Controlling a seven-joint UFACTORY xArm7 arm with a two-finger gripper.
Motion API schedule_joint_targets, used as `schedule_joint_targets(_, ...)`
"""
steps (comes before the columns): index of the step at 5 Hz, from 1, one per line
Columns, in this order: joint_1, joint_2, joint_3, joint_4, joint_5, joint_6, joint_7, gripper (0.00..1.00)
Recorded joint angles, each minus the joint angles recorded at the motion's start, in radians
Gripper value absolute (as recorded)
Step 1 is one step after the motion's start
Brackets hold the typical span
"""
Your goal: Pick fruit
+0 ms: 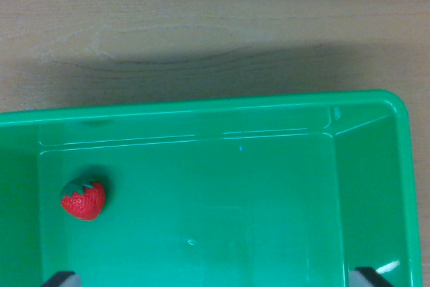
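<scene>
Strawberry (84, 199) lying in green bin (201, 105), wrist view's left | end effector (216, 277) spread wide, empty

**Non-task items in view**

Light wood-grain tabletop (201, 18) fills the upper part of the wrist view. Glossy green rectangular plastic bin (376, 166) rests on it below. The bin's shadow falls across the tabletop beyond its far rim.

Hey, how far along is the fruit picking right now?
Nothing looks done: the strawberry lies loose on the floor of the green bin, near the wrist view's left. Nothing is in hand; only the pincer fingertips show at the bottom corners, apart. Left: reach, grasp, lift.
</scene>
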State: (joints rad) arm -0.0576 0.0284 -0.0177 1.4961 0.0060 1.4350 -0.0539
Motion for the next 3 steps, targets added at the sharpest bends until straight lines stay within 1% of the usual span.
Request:
schedule_joint_targets(1, 0.0000, 0.000, 0.000, 0.000, 0.0000, 0.000, 0.000, 0.00)
schedule_joint_targets(2, 0.0057, 0.010, 0.003, -0.017, 0.0002, -0.028, -0.006, 0.00)
schedule_joint_targets(3, 0.0057, 0.010, 0.003, -0.017, 0.0002, -0.028, -0.006, 0.00)
